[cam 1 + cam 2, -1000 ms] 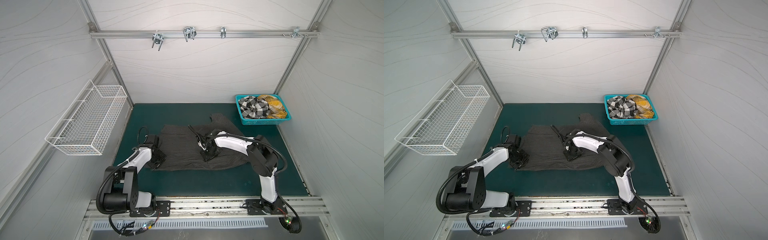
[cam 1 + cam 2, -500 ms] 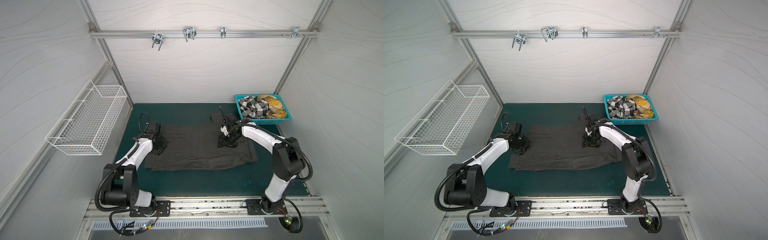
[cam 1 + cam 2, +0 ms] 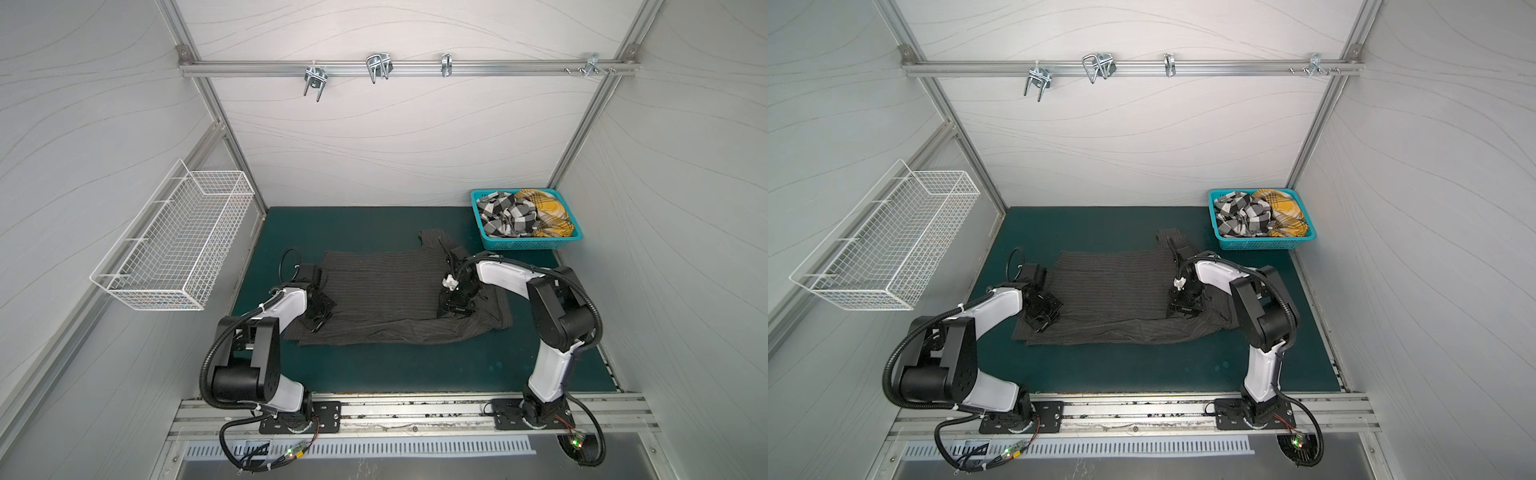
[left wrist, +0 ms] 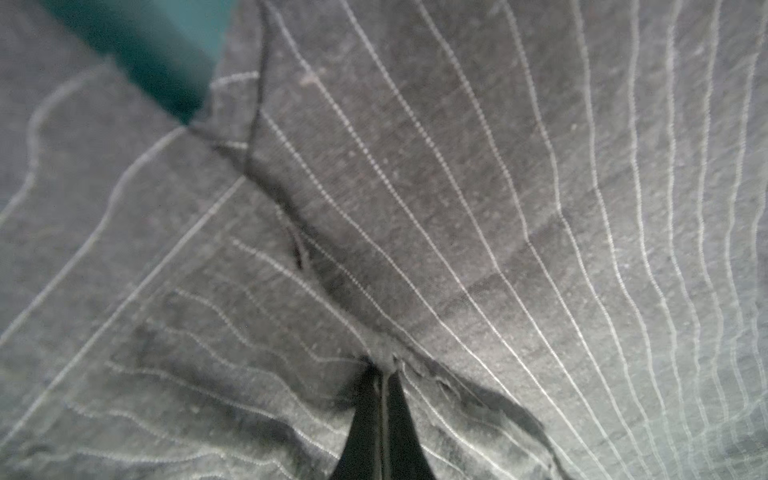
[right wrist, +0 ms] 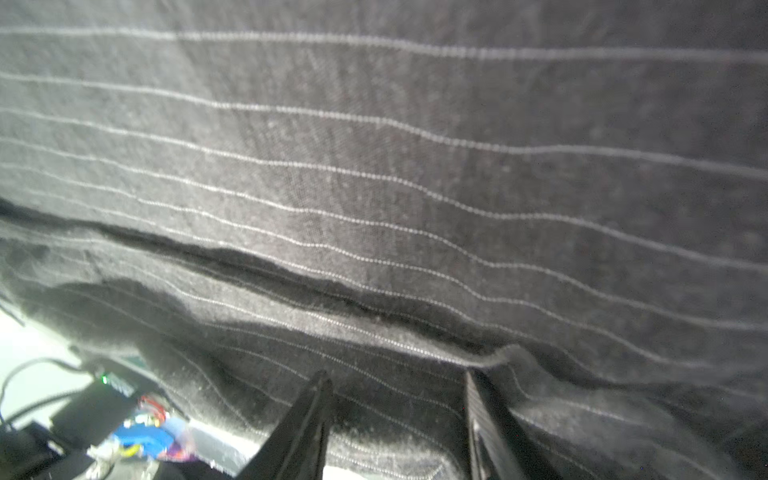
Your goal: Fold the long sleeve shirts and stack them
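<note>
Grey pinstriped shirt (image 3: 386, 299) lies spread out mid-bench (image 3: 374, 370) between my two arms, mostly flat. Its near edge is rumpled toward the right, and one strip pokes out at the far right corner toward the teal basket (image 3: 523, 244). Left pincer (image 3: 318, 322) is down on the shirt's left edge. In the left wrist view its tips (image 4: 384, 374) are pressed together with a bunched ridge of striped cloth pinched at the point, so it is clamped on the shirt. Right pincer (image 3: 455, 307) sits low over the shirt's right part. In the right wrist view its two fingers (image 5: 322, 415) stand partway apart with the cloth right at the tips. I can't see anything clamped between them, so I call it part spread. The checked shirt (image 3: 505, 218) and yellow plaid shirt (image 3: 548, 214) are crumpled side by side in the basket at the far right corner of the bench, well apart from both pincers. A white wire basket (image 3: 178, 245) hangs on the left wall.
</note>
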Controlling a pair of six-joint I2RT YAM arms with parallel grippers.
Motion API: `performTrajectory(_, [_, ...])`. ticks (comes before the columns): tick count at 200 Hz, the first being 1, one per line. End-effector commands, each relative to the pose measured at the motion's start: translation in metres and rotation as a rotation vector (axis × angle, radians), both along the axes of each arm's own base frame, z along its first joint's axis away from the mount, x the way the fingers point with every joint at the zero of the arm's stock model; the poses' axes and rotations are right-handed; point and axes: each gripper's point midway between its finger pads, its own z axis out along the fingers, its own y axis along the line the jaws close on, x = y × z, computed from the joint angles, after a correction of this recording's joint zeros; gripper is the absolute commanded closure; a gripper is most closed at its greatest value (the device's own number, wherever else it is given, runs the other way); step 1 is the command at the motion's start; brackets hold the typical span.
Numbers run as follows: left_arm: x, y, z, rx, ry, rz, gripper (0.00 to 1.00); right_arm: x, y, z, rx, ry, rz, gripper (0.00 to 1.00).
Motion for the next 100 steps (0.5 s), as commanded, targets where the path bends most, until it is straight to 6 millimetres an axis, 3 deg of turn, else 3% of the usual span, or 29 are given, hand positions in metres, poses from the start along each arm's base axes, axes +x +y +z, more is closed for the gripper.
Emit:
performTrajectory(1, [-0.037,0.011,-0.005,0.046,0.079,-0.002,1.00,-0.032,0.005,0.004,0.006,0.073,0.019,0.47])
performTrajectory(20, [-0.031,0.013,0.015,0.060,0.017,-0.015,1.00,-0.033,0.011,0.019,0.029,0.066,0.022,0.47])
performTrajectory(37, [-0.004,0.016,0.048,0.085,-0.093,-0.049,0.91,-0.020,0.014,0.044,0.039,0.010,0.024,0.47])
performTrajectory(74, [0.097,0.012,0.149,0.206,-0.467,-0.224,0.59,0.034,0.005,0.108,0.076,-0.176,-0.076,0.43])
performTrajectory(86, [0.123,0.016,0.167,0.268,-0.506,-0.275,0.51,0.053,-0.001,0.123,0.104,-0.219,-0.131,0.42])
performTrajectory(100, [0.151,0.023,0.168,0.315,-0.471,-0.333,0.48,0.072,-0.008,0.136,0.125,-0.257,-0.187,0.42])
